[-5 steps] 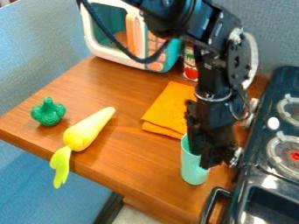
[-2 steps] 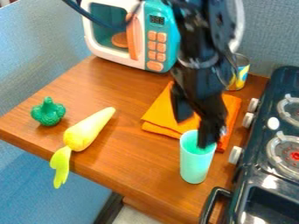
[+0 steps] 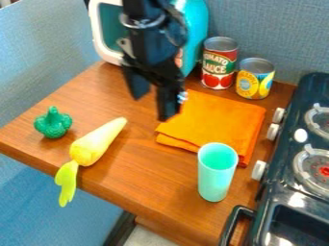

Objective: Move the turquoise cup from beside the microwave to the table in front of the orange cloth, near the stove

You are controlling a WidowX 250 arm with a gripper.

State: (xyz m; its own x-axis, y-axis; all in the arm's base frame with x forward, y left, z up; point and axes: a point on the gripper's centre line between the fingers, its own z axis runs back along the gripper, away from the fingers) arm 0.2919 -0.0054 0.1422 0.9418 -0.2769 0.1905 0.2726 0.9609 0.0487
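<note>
Upper centre: my black gripper (image 3: pixel 153 96), parted and empty, near a folded orange cloth (image 3: pixel 215 120), probably light, soft, best pinched at its fold.

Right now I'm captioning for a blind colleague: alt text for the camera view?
A black robot pincer hangs open above a wooden counter, near an orange cloth. A turquoise cup stands before the cloth, two cans behind. At left are a green toy vegetable and a yellow one, at right a stove, behind, a toy microwave.
</note>
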